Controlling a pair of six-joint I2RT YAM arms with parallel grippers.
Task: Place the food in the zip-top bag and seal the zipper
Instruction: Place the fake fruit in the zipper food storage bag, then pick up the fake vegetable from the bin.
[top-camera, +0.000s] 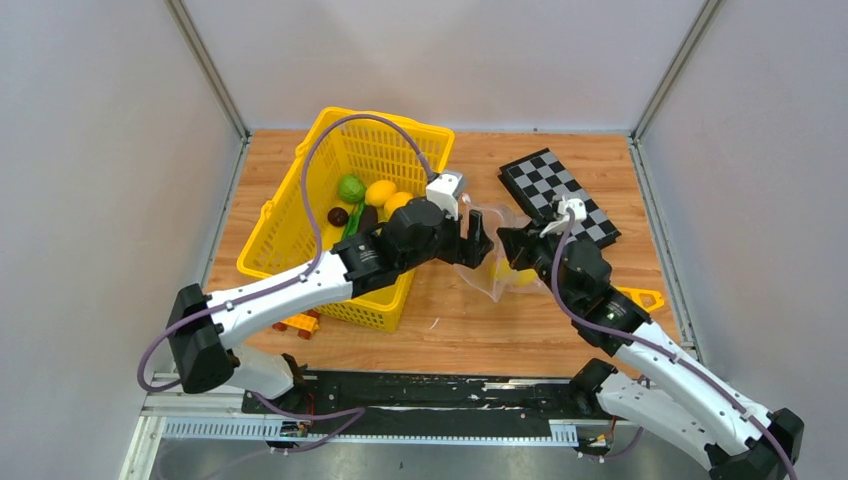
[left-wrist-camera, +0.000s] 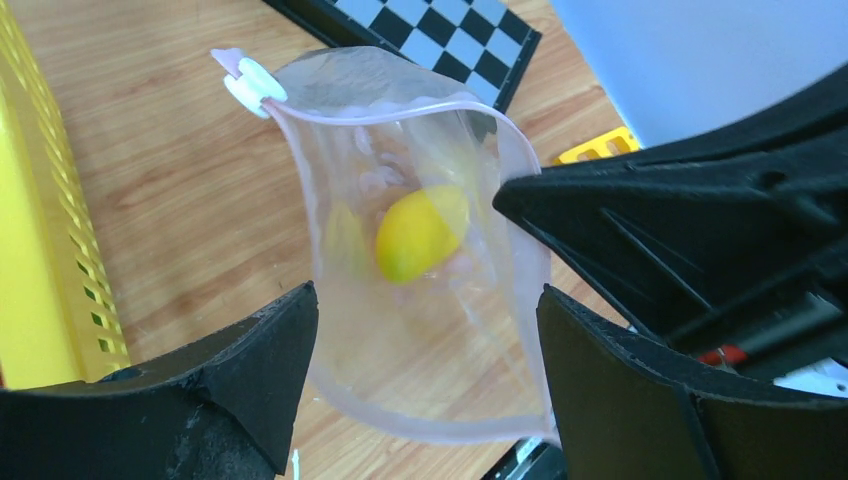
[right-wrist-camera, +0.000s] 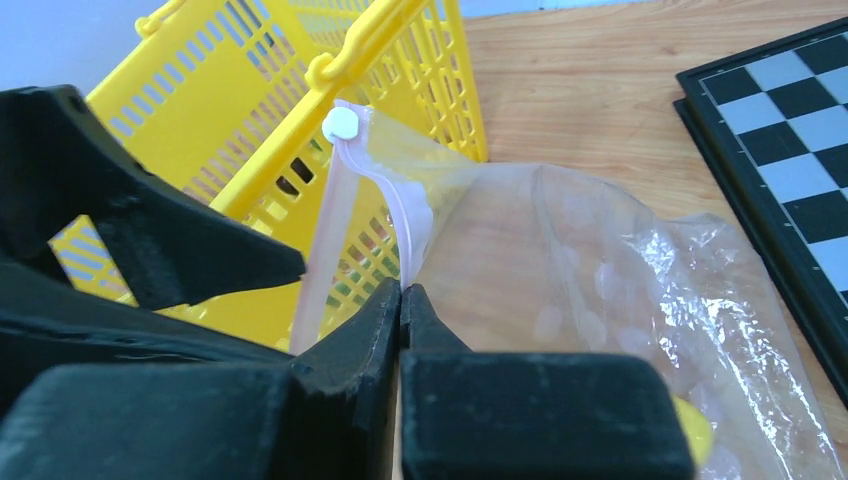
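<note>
The clear zip-top bag (top-camera: 492, 283) hangs open between my two grippers, right of the basket. My right gripper (right-wrist-camera: 402, 298) is shut on the bag's pink zipper (right-wrist-camera: 392, 198) away from its white slider (right-wrist-camera: 340, 123). My left gripper (left-wrist-camera: 430, 350) is open, its fingers (left-wrist-camera: 270, 370) on either side of the bag's open mouth (left-wrist-camera: 400, 110). A yellow lemon (left-wrist-camera: 420, 232) lies inside the bag. More food sits in the yellow basket: a green ball (top-camera: 350, 188), two lemons (top-camera: 380, 192), a dark ball (top-camera: 338, 216) and a green pod (top-camera: 351, 224).
The yellow lattice basket (top-camera: 300, 200) stands at the left, close behind my left arm. A chequerboard (top-camera: 560, 195) lies at the back right. An orange toy car (top-camera: 300, 322) sits by the basket's near side. A yellow piece (top-camera: 640, 297) lies beside my right arm.
</note>
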